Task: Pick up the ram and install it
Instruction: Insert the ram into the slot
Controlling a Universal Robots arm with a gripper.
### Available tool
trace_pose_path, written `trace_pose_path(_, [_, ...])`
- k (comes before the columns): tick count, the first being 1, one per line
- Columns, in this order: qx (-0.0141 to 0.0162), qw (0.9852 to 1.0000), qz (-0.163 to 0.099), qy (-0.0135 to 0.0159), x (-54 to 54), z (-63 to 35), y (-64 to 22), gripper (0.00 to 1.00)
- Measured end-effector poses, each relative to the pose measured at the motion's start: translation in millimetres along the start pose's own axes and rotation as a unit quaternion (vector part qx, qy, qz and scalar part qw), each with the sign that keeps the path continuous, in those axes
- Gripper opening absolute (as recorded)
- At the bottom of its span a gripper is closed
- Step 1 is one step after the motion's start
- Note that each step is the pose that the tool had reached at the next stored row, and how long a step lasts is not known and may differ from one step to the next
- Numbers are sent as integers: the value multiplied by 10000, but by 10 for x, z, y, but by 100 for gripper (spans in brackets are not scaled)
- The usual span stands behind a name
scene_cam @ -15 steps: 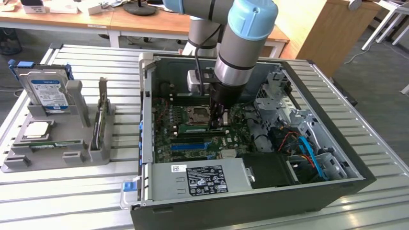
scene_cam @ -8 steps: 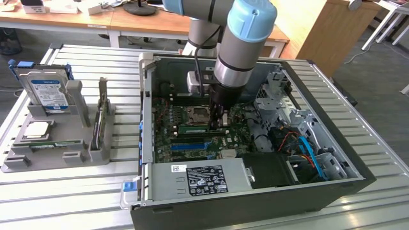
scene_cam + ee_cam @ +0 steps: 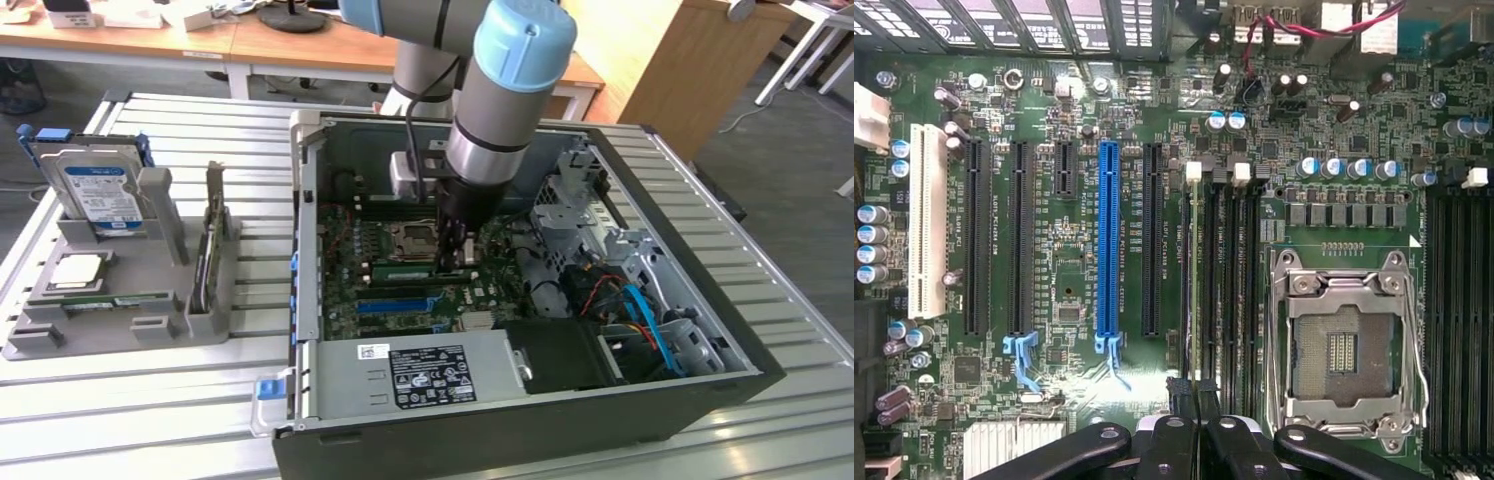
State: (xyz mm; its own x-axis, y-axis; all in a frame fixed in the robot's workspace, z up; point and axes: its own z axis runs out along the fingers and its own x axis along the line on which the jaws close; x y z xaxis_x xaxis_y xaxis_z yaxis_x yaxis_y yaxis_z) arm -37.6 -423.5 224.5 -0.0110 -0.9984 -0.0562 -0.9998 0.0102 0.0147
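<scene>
A: Where's the ram [image 3: 1199,280]?
B: Standing edge-on among the memory slots [image 3: 1239,280] beside the CPU socket [image 3: 1344,350], mid-motherboard [image 3: 1069,290].
A: And the claw [image 3: 1194,395]?
B: Pinching one end of the ram.

One hard drive [image 3: 100,190], one CPU chip [image 3: 76,272], one expansion card [image 3: 211,250], apparently two ram sticks [image 3: 120,301].

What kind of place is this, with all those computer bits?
Probably a robotics lab or workshop where computers get put together. A robot arm reaches into an open computer case on a metal table, a gray holder beside it keeps a hard drive, and wooden desks stand behind.
</scene>
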Motion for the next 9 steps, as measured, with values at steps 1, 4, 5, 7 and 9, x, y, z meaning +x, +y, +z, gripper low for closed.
trace_pose_path(1, [0, 10000, 0, 0, 0, 6, 0, 12])
trace_pose_path(4, [0, 10000, 0, 0, 0, 22, 0, 12])
trace_pose_path(5, [0, 10000, 0, 1, 0, 25, 0, 12])
trace_pose_path(7, [0, 10000, 0, 1, 1, 26, 0, 12])
trace_pose_path(9, [0, 10000, 0, 1, 0, 26, 0, 12])
